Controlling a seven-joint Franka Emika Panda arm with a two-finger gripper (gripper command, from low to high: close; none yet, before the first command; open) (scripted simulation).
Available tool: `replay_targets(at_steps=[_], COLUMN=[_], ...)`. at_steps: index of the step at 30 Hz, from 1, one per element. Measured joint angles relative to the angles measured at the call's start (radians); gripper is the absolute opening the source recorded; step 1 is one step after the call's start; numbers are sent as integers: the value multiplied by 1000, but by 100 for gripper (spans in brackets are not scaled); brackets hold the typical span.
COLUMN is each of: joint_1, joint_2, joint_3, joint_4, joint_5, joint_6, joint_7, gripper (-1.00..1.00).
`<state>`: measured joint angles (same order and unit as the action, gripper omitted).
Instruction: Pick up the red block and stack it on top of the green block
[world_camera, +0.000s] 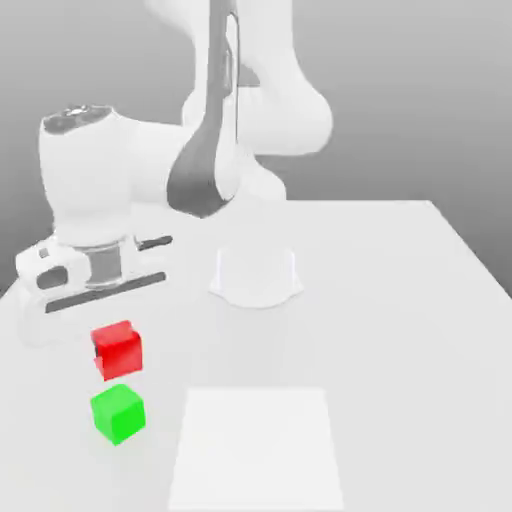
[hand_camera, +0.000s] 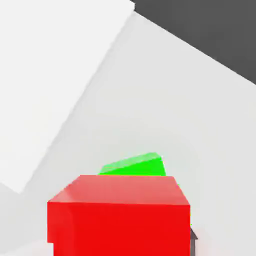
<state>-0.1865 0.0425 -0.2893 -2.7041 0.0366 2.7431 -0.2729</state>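
Hanging below the white robot arm (world_camera: 215, 150), the two-finger gripper (world_camera: 116, 338) is seen at the exterior view's left, above the plain white table (world_camera: 400, 300). The small, glossy, bright red cube (world_camera: 118, 348) is pinched in the claw. In the hand view this cube (hand_camera: 119, 215) is pictured very close, and a dark sliver of one finger (hand_camera: 193, 236) is pressed against its side; the other finger is hidden by the cube.

The red cube is held clear of the table, just above the small, flat-faced, bright green cube (world_camera: 118, 412), which is set on the tabletop near the front edge at the exterior view's left. In the hand view, part of the green cube's top (hand_camera: 134, 165) is shown past the red cube's upper edge; the rest is covered. Whether the two cubes are touching cannot be told.

A flat, brighter white square patch (world_camera: 258, 445) is laid on the table just beside the green cube, on the exterior view's right. The arm's round white base (world_camera: 255, 275) is set farther back, well apart from both cubes. Nothing is placed between the cubes.
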Motion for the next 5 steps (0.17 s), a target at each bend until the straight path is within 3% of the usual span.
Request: replay_targets(at_steps=[2,3,5], joint_1=[-10,-17,-17], joint_2=[72,102,102], joint_3=[28,40,40], joint_4=[5,7,7], joint_5=[59,83,83], joint_6=[64,90,90], joint_7=[-45,-62,-62], gripper=[-100,100,100])
